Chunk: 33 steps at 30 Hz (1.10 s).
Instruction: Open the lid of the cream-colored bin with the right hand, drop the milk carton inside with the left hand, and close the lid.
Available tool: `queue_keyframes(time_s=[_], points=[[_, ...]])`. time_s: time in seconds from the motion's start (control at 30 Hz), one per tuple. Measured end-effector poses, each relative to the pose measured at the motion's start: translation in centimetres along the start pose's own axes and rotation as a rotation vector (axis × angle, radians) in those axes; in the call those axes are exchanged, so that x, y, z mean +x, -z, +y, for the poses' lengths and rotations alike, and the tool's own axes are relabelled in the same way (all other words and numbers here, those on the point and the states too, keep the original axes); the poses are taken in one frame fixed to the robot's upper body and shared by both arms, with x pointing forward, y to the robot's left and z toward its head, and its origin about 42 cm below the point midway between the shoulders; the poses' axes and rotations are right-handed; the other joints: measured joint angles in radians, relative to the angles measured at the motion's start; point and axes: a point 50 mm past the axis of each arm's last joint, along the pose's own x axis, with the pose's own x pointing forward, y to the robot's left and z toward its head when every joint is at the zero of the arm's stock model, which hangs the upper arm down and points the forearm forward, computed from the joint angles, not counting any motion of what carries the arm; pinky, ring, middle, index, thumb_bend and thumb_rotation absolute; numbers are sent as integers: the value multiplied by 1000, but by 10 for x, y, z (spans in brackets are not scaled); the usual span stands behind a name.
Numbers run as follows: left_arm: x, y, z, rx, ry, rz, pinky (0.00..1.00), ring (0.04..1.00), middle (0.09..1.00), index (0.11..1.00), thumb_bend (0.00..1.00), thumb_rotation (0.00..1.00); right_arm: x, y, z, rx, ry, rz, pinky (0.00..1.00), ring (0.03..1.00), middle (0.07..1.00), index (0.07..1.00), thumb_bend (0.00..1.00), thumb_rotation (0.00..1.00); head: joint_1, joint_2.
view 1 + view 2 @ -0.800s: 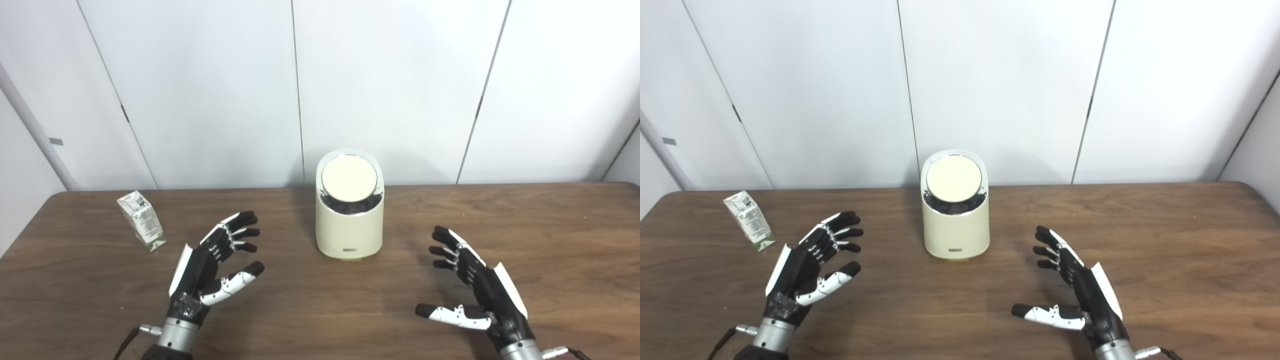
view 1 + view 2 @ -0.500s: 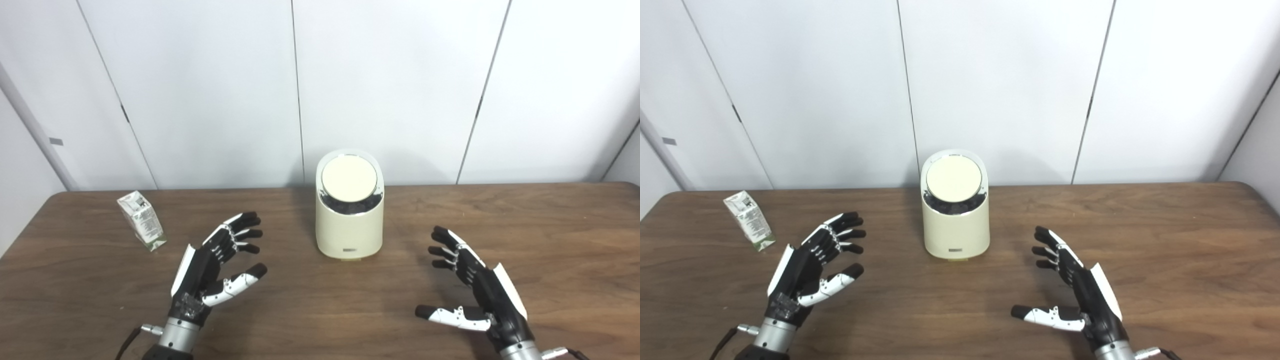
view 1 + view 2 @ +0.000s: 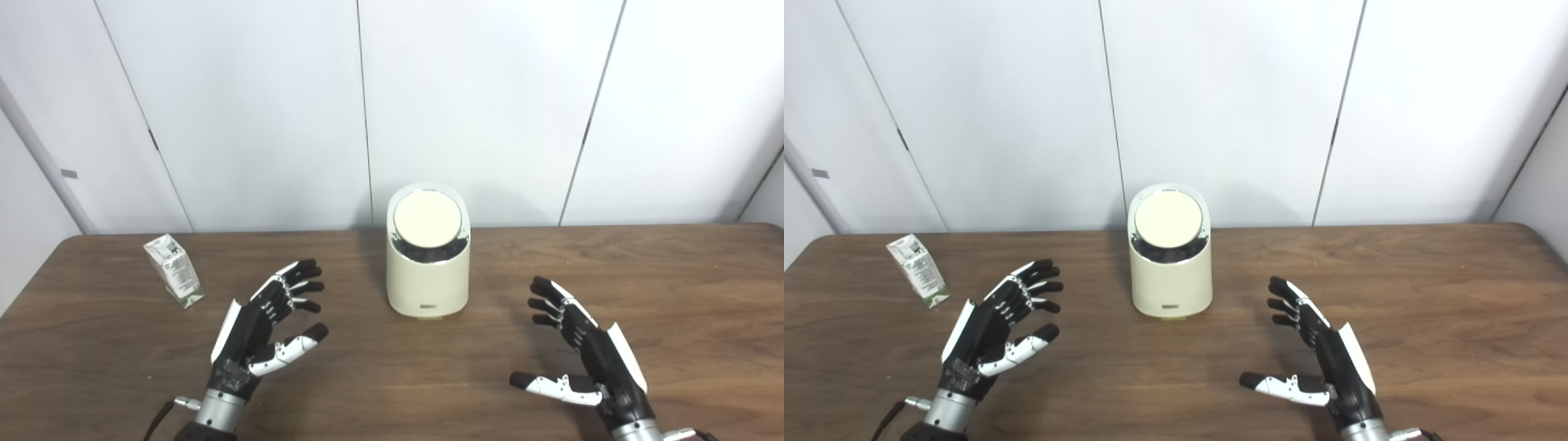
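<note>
**Both hands idle; lid not yet touched**

Cream-colored bin (image 3: 427,269) upright mid-tabletop, round lid (image 3: 427,222) shut; milk carton (image 3: 174,270) standing tilted, far left, well apart from the bin; left robot hand (image 3: 260,331) empty, fingers spread, has crept slightly forward and inward since 0.8 s ago; right robot hand (image 3: 582,352) empty, splayed, barely shifted; judgement: task unstarted, lid reach pending; right eye view shows more tabletop (image 3: 1458,294) at right; otherwise both views agree.

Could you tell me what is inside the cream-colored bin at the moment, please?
That cannot be seen: the round lid is shut over the cream-colored bin, hiding its inside. The milk carton stands outside on the table.
</note>
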Motion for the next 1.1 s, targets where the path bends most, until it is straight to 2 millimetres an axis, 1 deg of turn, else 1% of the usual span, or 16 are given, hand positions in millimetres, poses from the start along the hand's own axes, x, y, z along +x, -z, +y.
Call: queue_keyframes(time_s=[0.13, 0.27, 0.4, 0.5, 0.53, 0.57, 0.63, 0.77, 0.87, 0.9, 0.97, 1.0, 1.1], points=[[0, 0, 0, 0, -1, 1, 638, 772, 832, 864, 676, 270, 1, 0, 1, -24, -4, 1, 738, 822, 884, 889, 730, 323, -5, -14], [0, 1, 0, 1, -3, 3, 637, 770, 830, 865, 686, 276, 10, -4, -1, -73, -15, 9, 746, 859, 909, 910, 745, 388, -14, -31], [0, 1, 1, 3, -3, 6, 639, 769, 831, 863, 682, 277, 31, -19, -13, -145, -28, -6, 742, 857, 917, 927, 709, 384, -21, -40], [0, 2, 1, 3, -3, 7, 643, 770, 832, 862, 678, 271, 48, -30, -20, -188, -32, -18, 773, 872, 927, 934, 723, 391, -23, -43], [0, 2, 1, 3, -3, 7, 643, 767, 831, 861, 681, 277, 53, -33, -21, -196, -29, -17, 780, 873, 928, 935, 737, 412, -25, -43], [0, 2, 1, 3, -3, 7, 640, 765, 828, 858, 686, 281, 57, -35, -20, -210, -27, -10, 778, 874, 929, 938, 761, 454, -26, -43], [1, 2, 1, 3, -3, 8, 638, 763, 827, 855, 696, 290, 66, -38, -20, -230, -27, 1, 796, 888, 933, 946, 788, 493, -26, -44], [2, 3, 2, 3, -3, 9, 634, 760, 824, 855, 706, 296, 82, -48, -20, -247, -23, 1, 827, 901, 938, 953, 814, 529, -28, -48], [3, 3, 2, 5, -2, 9, 635, 761, 824, 857, 695, 281, 97, -58, -21, -253, -16, 0, 819, 910, 940, 948, 821, 523, -28, -51], [3, 3, 2, 5, -2, 9, 635, 760, 824, 856, 691, 275, 102, -62, -21, -254, -14, -7, 802, 912, 944, 948, 817, 522, -29, -51], [3, 3, 2, 4, -1, 9, 640, 762, 827, 858, 688, 275, 114, -72, -20, -255, -14, -24, 784, 924, 962, 949, 811, 495, -31, -49], [3, 3, 2, 5, -1, 9, 641, 762, 827, 858, 689, 276, 120, -77, -19, -253, -16, -34, 784, 929, 967, 949, 812, 487, -32, -48], [4, 3, 2, 6, 0, 9, 632, 756, 823, 856, 697, 277, 135, -90, -17, -236, -22, -42, 825, 933, 928, 954, 824, 452, -34, -48]])
